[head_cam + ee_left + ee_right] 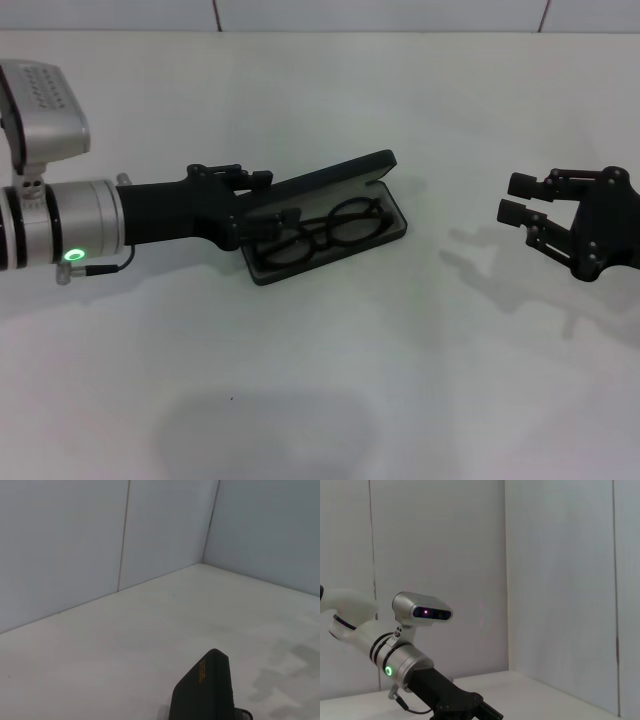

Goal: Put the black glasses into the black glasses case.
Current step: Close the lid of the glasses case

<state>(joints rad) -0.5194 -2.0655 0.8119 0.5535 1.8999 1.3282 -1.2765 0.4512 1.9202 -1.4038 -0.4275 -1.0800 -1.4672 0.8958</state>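
Thin black-framed glasses (322,231) lie inside open black hard-shell case (385,172); left gripper (262,203) at case's near end, finger state unclear; right gripper (515,198) part open, well apart; you handle fragile frames by bridge.

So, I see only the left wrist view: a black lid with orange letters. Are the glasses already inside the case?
Observer: Yes. In the head view the black glasses lie in the lower half of the black glasses case, whose lid is raised.
Operator: Where is the left pincer?
Observer: The left pincer is at the case's left end, by the lid.
Operator: And the right one?
Observer: The right pincer hangs part open far to the right, apart from the case.
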